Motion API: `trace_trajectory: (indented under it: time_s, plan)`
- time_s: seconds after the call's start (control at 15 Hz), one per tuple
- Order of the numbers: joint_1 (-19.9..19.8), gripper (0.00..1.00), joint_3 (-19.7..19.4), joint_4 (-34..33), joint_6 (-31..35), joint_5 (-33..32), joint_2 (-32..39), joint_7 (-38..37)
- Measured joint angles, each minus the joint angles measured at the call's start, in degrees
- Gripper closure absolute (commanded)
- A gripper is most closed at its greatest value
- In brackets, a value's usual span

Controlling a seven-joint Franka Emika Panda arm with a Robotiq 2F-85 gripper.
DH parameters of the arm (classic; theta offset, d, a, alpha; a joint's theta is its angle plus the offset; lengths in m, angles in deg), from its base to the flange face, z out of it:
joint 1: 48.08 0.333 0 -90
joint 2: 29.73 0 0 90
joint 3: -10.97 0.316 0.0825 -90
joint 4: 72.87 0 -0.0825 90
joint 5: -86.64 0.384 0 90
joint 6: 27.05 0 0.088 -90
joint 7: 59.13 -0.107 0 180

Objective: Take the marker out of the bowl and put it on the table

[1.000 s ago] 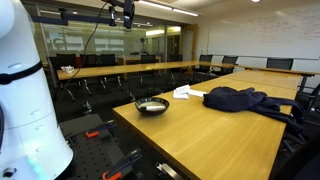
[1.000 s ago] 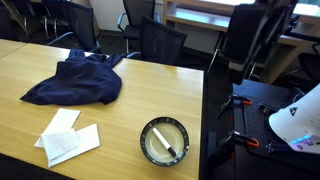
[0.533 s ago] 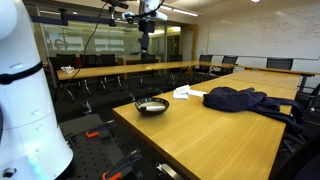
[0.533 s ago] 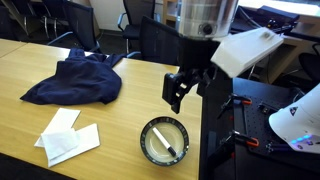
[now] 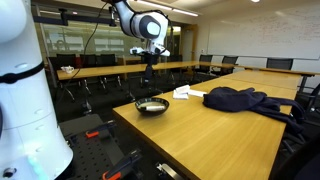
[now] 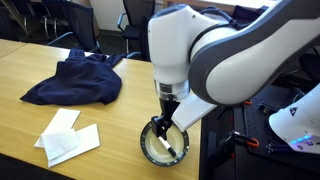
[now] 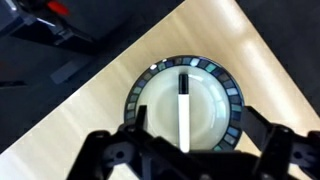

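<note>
The Robotiq gripper (image 7: 193, 122) is hanging directly above the bowl (image 7: 232, 95), with its jaws spread wide and nothing between them. The marker (image 7: 184, 105), a white barrel with a dark cap, is lying flat across the bowl's pale floor, close to the bowl's centre. In the wrist view the two fingers are sitting on either side of the barrel, so the closing line is already crossing the marker and not running along it.

In an exterior view the gripper (image 6: 164, 121) is showing just over the bowl's rim (image 6: 147, 150), apparently not yet touching the marker. The step in hand is the descent and grasp.

To do it well, the arm should be dropping straight down, with the barrel centred between the fingers and the fingertips inside the bowl's rim. Aiming for the middle of the barrel should be limiting any tipping on the lift. The bowl looks light and may slide or come up with the marker, so a slow vertical lift is the safer choice. Bare table (image 6: 115, 135) beside the bowl, short of the folded papers (image 6: 68, 140), is offering room for the placement.
</note>
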Motion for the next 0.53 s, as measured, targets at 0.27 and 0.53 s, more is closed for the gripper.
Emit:
trace_trajectory:
  time_s: [0.27,0.53]
  plan:
    - [2.1,0.0,-2.8,-5.7,1.5,1.8,9.5,0.3]
    - [3.2,0.0,-3.8,-11.1,1.6,3.2,17.0,3.9]
